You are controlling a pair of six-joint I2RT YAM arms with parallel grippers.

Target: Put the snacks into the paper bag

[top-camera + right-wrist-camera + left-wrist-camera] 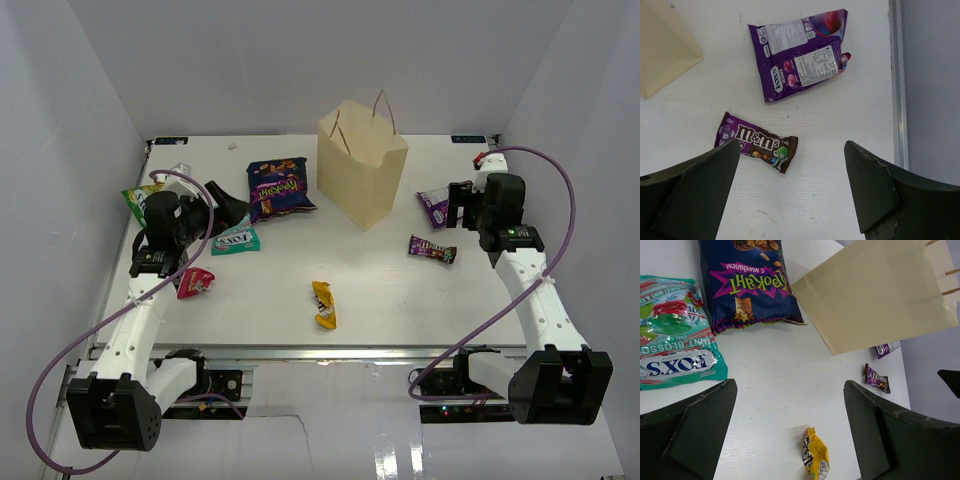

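Paper bag (362,165): upright on the desk (400,310), mouth open, 2 handles up.
Blue chip bag (278,188): flat just left of the paper bag, not touching it.
Teal packet (236,240): left of the paper bag, nearer you than the blue chip bag.
Green-yellow packet (140,197): far left of the paper bag, partly hidden by your left arm.
Red-pink packet (195,283): well left of the paper bag, toward you.
Yellow packet (324,304): in front of the paper bag, well apart.
Purple packet (435,207): near the paper bag's right side.
Candy bar (432,249): right-front of the paper bag, near the purple packet.
Left gripper (790,427): jaws apart, holding nothing, left of the paper bag by the teal packet.
Right gripper (790,192): jaws apart, holding nothing, right of the paper bag, over the candy bar.
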